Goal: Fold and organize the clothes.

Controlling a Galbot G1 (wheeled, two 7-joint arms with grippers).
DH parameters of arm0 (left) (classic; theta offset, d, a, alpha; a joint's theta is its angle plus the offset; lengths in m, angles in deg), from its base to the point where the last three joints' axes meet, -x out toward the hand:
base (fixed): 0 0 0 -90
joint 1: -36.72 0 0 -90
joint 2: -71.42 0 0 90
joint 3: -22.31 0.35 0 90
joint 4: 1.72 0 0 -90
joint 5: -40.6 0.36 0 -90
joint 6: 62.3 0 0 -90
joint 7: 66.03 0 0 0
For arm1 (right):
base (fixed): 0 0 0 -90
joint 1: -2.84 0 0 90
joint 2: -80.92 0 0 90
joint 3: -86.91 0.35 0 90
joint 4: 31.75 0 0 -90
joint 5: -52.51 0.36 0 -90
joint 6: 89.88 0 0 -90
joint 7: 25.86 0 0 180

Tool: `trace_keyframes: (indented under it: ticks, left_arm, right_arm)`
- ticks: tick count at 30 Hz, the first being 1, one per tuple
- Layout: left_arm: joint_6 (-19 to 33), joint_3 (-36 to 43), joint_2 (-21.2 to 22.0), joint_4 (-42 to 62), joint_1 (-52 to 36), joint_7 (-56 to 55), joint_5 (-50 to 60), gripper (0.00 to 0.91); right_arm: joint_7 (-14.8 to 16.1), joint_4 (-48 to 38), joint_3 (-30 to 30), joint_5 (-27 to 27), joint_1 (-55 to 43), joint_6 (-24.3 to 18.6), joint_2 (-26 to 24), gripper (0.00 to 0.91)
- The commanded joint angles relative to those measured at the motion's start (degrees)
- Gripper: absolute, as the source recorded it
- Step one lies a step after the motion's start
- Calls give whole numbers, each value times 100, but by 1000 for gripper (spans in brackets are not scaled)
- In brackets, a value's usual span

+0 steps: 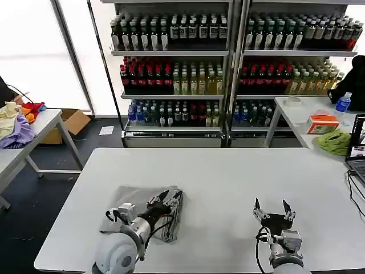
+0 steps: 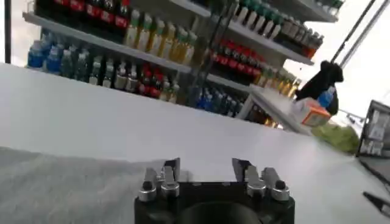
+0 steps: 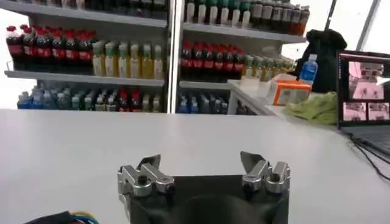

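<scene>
Behind the white table (image 1: 228, 171) stand shelves (image 1: 228, 54) packed with rows of bottled drinks. On a side table (image 1: 296, 114) off its far right corner lie a lime-green cloth (image 1: 335, 141), an orange box (image 1: 323, 123) and a blue-capped bottle (image 1: 343, 102). A laptop (image 1: 357, 144) sits at the right edge. Another table (image 1: 28, 137) on the left carries purple, yellow and red fabrics (image 1: 20, 123), with a cardboard box (image 1: 71, 123) on the floor beside it.

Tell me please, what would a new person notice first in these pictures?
Probably the tall shelves packed with colourful drink bottles along the back wall. Next, the wide white table, where a folded light grey shirt lies at the front on the robot's left. The left tool is open above the shirt's right edge, and the right tool is open over the bare tabletop.
</scene>
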Motion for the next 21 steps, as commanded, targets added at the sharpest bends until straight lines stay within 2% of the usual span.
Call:
trace_keyframes:
  ticks: [1,4,7,12,21]
  left_arm:
    - [-73,-1217,-913,-255,270,-153,325,907]
    - [-58,-1615,-1187,-63,587,-14,822,907]
    - [-48,-1891,-1284,112,828,56,1092,907]
    - [42,-2070,-1251,359,936,219,1228,907]
    - [27,-1929,-1098,575,973,418,1243,907]
  right_arm:
    - [12,-101,-125,71,-224,16,-145,907]
    - [33,-122,-185,231,-309,23,-267,907]
    - [33,-155,-218,346,-395,27,-318,907]
    - [45,-204,-292,355,-437,29,-316,907]
    - [49,-227,-234,404,-466,34,-327,907]
